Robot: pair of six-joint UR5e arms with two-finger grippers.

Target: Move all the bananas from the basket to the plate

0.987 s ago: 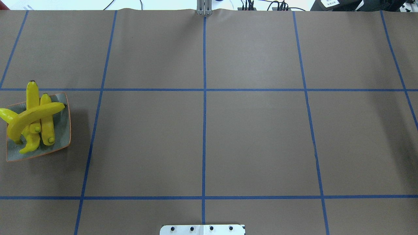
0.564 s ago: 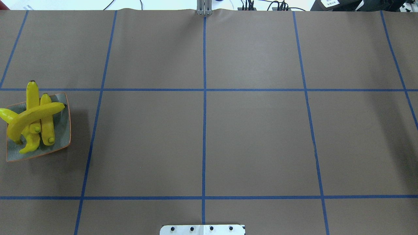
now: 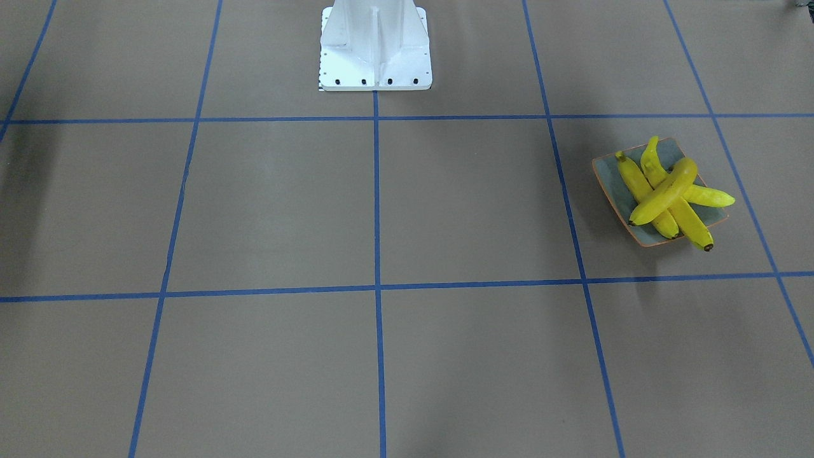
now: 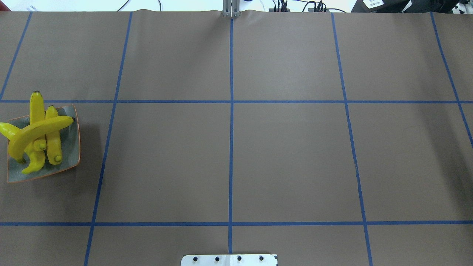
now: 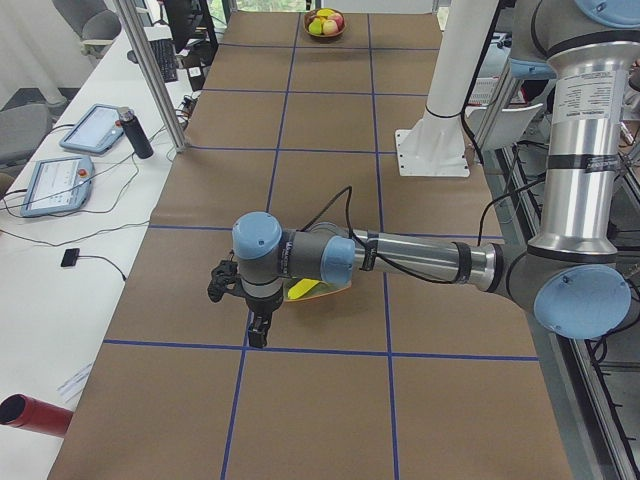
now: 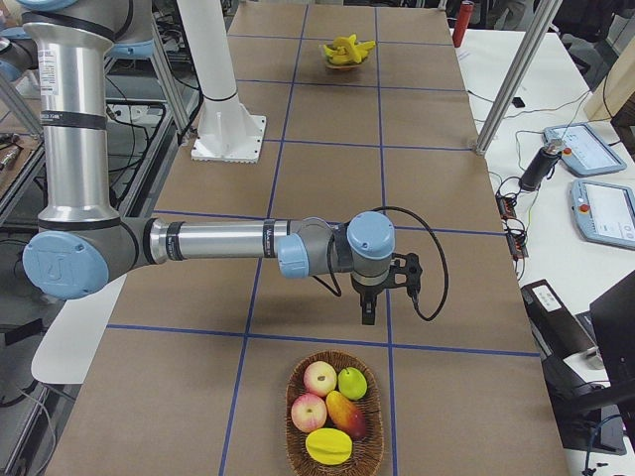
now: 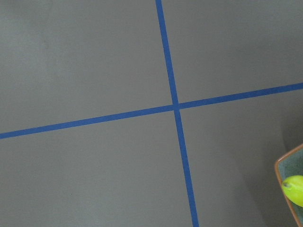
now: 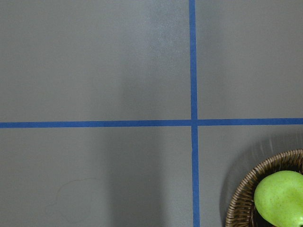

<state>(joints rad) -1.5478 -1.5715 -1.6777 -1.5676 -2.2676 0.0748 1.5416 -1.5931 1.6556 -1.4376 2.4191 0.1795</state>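
Looking down from above, I see all four bananas (image 4: 37, 131) piled on the plate (image 4: 71, 147). The plate sits on the brown table (image 4: 288, 155), far over on my left side. Two bananas lie side by side. A curved one lies under them, and the top one lies across the rest. One banana end pokes out over the far rim and one over the left rim. From across the table, the plate (image 3: 671, 149) shows the same crossed pile (image 3: 664, 194).

My left gripper (image 5: 258, 335) hangs over the table and points down, just beside the plate (image 5: 335, 291). My left arm (image 5: 420, 255) hides most of that plate. I cannot tell if the fingers are spread or pressed together. My left wrist camera sees one corner of the plate (image 7: 288, 165) with a banana tip (image 7: 294, 189) in it.

My right gripper (image 6: 368, 312) hangs over the table at the other end, near the basket (image 6: 298, 451), and points down too. I cannot tell if it is spread or closed. The basket holds two apples (image 6: 319, 378), a green fruit (image 6: 352, 382), a reddish fruit (image 6: 347, 415) and a yellow fruit (image 6: 328, 446). My right wrist camera sees the basket's woven rim (image 8: 239, 203) and the green fruit (image 8: 279, 196) inside it.

Blue lines (image 4: 231, 147) cross the table between the plate and the basket, which are well apart.
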